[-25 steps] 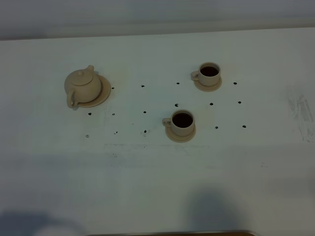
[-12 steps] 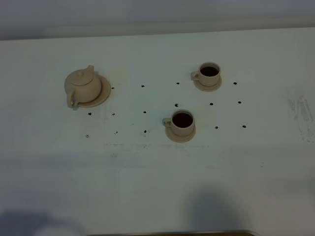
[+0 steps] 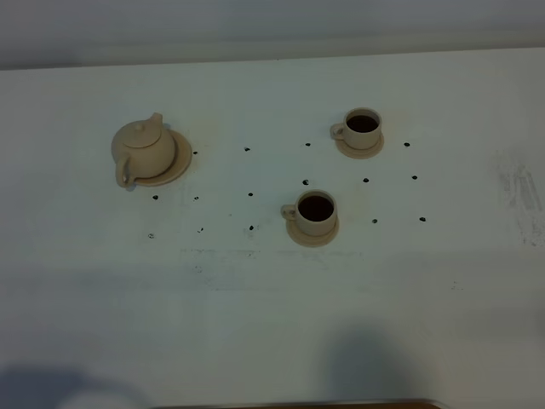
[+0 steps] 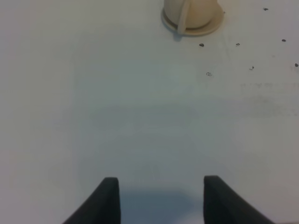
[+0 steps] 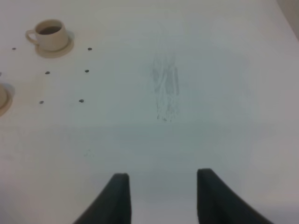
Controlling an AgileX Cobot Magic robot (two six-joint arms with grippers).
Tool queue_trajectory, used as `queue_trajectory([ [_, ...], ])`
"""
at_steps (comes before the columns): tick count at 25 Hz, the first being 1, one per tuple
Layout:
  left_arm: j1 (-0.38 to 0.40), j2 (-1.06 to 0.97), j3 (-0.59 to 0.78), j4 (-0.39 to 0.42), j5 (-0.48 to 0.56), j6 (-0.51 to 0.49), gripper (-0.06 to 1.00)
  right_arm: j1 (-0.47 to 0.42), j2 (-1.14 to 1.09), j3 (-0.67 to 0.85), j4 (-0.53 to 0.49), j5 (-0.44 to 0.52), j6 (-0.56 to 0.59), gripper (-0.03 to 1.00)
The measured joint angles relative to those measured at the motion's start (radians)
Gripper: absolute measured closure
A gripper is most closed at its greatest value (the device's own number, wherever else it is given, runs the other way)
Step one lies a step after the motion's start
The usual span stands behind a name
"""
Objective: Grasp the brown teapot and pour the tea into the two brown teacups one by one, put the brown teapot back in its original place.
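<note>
**Teapot seated on its saucer, both cups filled**

The brown teapot (image 3: 143,149) was seen upright on the wide saucer (image 3: 177,161) at the far left of the white table (image 3: 255,315). The two teacups were found to the right, each on a small saucer and each holding dark liquid: the far cup (image 3: 362,128) and the near cup (image 3: 315,211), well apart. Small black dots (image 3: 250,193) were scattered between them. The left gripper (image 4: 159,196) and right gripper (image 5: 161,193) were shown with jaws parted, nothing held, over bare table.
</note>
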Motion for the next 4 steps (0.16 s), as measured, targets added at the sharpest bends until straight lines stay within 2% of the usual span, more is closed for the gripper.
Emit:
queue_trajectory([
  [4, 0.000, 0.000, 0.000, 0.000, 0.000, 0.000, 0.55, 0.000, 0.000, 0.000, 0.000, 0.000, -0.001, 0.62],
])
